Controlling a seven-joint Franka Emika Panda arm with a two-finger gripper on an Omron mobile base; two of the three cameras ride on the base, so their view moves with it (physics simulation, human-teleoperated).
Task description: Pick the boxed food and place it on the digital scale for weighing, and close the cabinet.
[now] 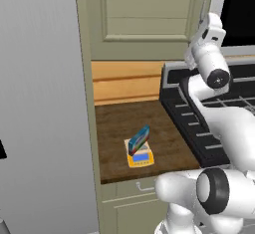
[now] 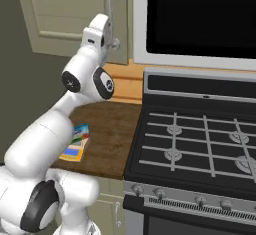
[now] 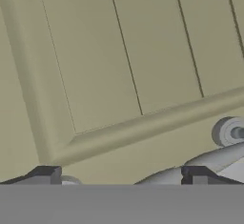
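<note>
Now, boxed food: we see it resting tilted on the digital scale.
Cabinet: rigid door, swings light, we judge.
Handle: best contact, by its lower end.
Gripper: jaws spread, holding nothing, close to the door.

Home kitchen, black gas stove with burner grates and front knobs on the right, dark wood counter beside it, sage-green panelled cabinet above, wood plank backsplash behind.
</note>
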